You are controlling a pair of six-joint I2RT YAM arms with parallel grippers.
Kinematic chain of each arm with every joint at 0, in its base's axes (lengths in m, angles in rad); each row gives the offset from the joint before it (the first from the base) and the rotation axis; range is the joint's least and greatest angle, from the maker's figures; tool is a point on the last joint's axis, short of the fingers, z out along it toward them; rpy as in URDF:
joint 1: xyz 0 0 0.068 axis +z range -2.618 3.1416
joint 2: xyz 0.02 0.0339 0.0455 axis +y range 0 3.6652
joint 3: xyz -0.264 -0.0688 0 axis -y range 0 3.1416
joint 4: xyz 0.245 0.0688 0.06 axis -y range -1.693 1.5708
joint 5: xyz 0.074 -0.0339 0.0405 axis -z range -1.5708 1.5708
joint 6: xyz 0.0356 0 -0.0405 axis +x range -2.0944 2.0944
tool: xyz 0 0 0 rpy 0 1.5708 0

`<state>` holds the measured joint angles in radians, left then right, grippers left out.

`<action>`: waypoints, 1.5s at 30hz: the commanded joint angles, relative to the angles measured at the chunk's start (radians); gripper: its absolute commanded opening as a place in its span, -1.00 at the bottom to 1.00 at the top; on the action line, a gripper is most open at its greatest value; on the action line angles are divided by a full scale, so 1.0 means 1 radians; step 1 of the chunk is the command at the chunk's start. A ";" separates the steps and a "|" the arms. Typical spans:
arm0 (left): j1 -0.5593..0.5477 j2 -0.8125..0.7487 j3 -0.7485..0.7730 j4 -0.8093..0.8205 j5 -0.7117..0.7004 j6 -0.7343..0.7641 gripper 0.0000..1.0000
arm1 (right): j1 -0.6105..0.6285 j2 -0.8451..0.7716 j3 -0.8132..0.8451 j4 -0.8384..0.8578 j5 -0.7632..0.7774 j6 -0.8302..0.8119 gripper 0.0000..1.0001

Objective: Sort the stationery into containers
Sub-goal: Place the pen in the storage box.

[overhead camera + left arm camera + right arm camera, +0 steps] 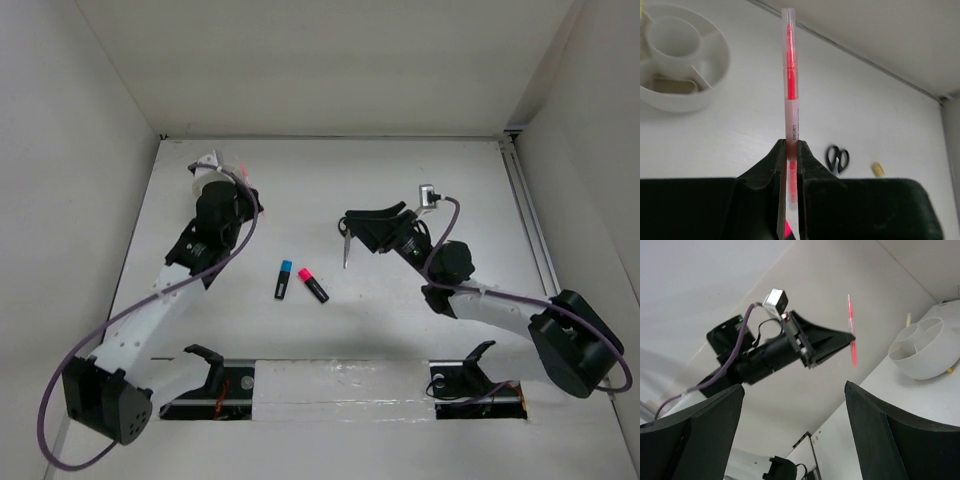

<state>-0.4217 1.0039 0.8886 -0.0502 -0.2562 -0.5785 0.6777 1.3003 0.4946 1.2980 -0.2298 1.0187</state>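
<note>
The left tool (791,145) is pressed together on the thin pink pen (789,75), pinching it near its middle, so its length sticks out on both sides of the fingertips. In the left wrist view the pen stands to the right of the white bowl (720,60), which sits at upper left, and does not look to be over any compartment. Letting go here would likely drop it on the counter (865,125), and the long overhang could let it pivot in the grip or catch the rim. The right tool (794,387) is spread wide and holds nothing. The blue-capped highlighter (283,279) and pink-capped highlighter (313,286) lie close together at the centre of the top view, so grasping one may knock the other. The scissors (838,158) and tan block (878,169) also lie unsorted.
</note>
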 commanded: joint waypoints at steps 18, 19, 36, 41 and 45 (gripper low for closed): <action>0.469 0.508 0.375 0.150 0.133 0.482 -1.00 | -0.026 -0.510 -0.018 -0.560 -0.025 -0.258 0.81; 0.469 0.519 0.345 0.173 0.187 0.511 -1.00 | -0.026 -0.528 -0.008 -0.586 -0.038 -0.267 0.81; 0.480 0.627 0.216 0.371 0.094 0.643 -1.00 | -0.026 -0.691 0.013 -0.793 -0.043 -0.382 0.83; 0.480 0.686 0.246 0.392 0.094 0.652 -1.00 | -0.026 -0.682 0.013 -0.793 -0.043 -0.382 0.83; 0.480 0.708 0.237 0.429 0.074 0.652 -1.00 | -0.026 -0.673 0.013 -0.793 -0.043 -0.382 0.83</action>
<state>0.0540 1.7119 1.1000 0.3145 -0.1650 0.0574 0.6594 0.6258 0.4633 0.4870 -0.2630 0.6540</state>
